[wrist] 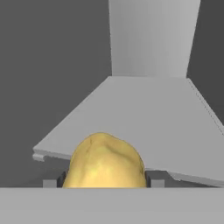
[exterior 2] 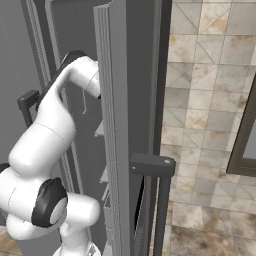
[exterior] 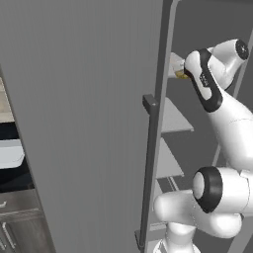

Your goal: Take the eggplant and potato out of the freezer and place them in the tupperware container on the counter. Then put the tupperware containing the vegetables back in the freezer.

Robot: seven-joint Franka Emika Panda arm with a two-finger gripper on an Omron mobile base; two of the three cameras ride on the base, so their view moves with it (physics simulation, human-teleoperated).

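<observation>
In the hand view the potato (wrist: 105,162) sits directly between the two finger tips, which show as small dark blocks touching its left and right flanks at the bottom of the frame. The gripper (wrist: 105,180) is clamped on the potato; the jaws stand wide because the lump is wide. The potato is centred in the grasp, bulging up from the tips, with no clear long axis from this angle; it looks roughly as broad as it is tall.

Beyond the potato lies a grey shelf (wrist: 153,118) of the freezer (exterior: 89,123). The shelf's front edge runs just behind and below the potato. Whether the potato is lifted off that shelf or rests near its lip cannot be told.

In the left base view the arm reaches up into the open freezer compartment, past the door's dark bar handle (exterior: 149,163). A yellow-tan patch shows at the hand, level with the upper shelves.

The tupperware (exterior: 11,153) sits on the counter far to the left, on the other side of the open door from the hand. The coming move therefore calls for a straight withdrawal out of the compartment before any travel around the door edge. The eggplant is not identified.
</observation>
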